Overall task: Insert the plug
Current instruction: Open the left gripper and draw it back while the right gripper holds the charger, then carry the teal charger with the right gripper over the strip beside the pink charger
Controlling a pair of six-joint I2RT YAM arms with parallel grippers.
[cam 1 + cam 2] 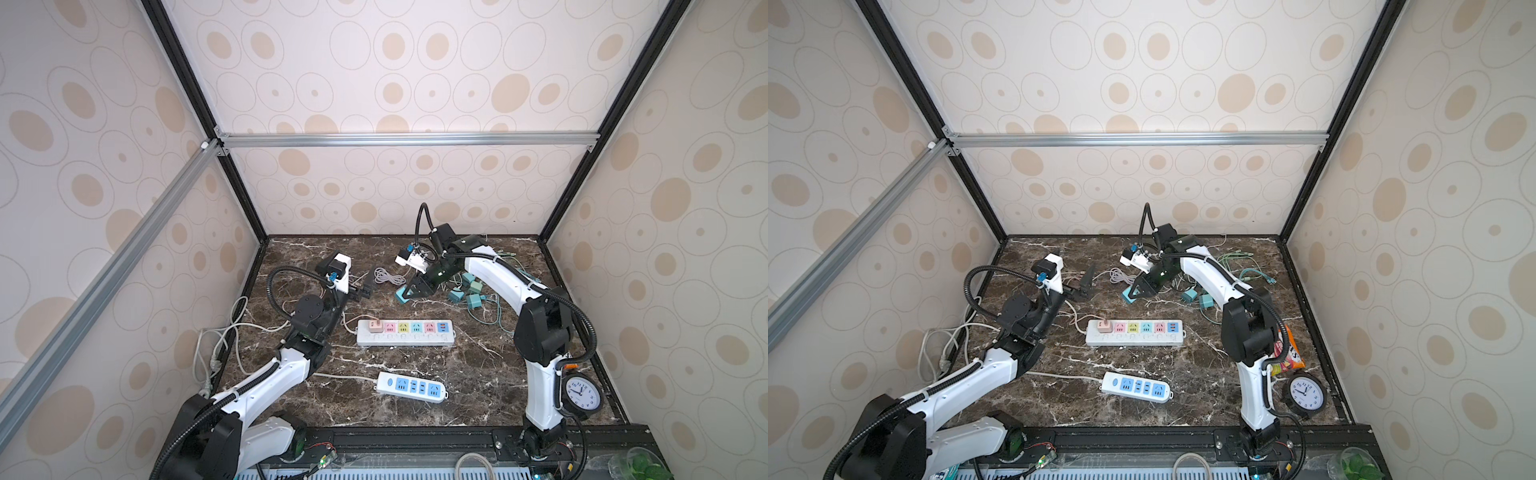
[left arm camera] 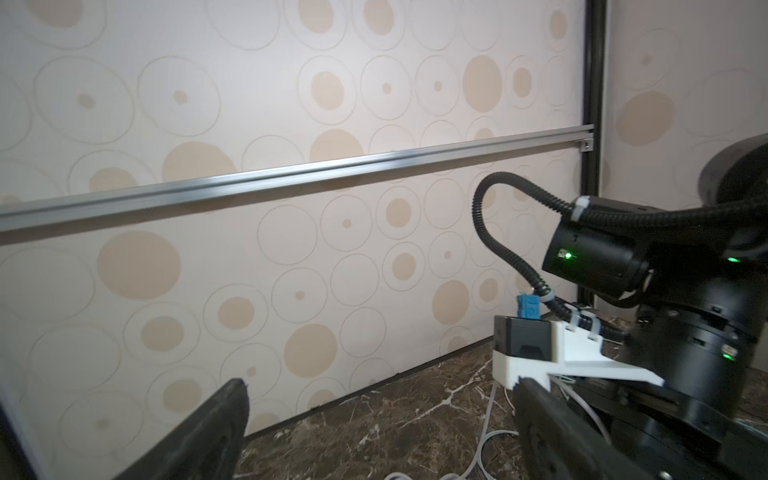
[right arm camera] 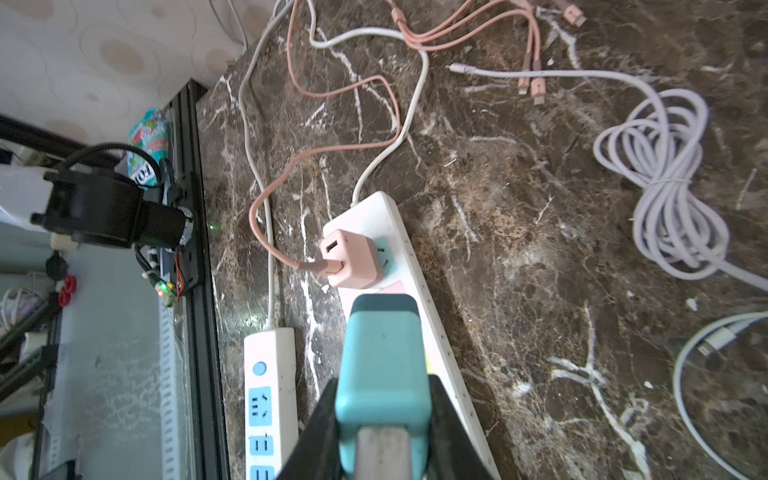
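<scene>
The right claw (image 3: 382,384) is clenched on the teal plug (image 3: 382,365), its two black fingers (image 3: 316,436) pressing the sides of the plug's rear half. About half of the body sticks out past the tips. In both top views the plug (image 1: 402,296) pokes from the claw (image 1: 409,291) and slants down toward the worktop (image 1: 457,395). It sits on the far side of the multi-coloured power strip (image 1: 405,338), clear of it. It does not touch the marble.

The plug's long axis runs in line with the claw's reach. Its darker end leads, aimed at the strip (image 3: 386,212) near the pink charger (image 3: 351,259) seated in the end socket. The prongs are out of sight.

The left claw (image 2: 382,399) gapes wide and holds nothing. It hangs above the worktop, left of the plug.
</scene>
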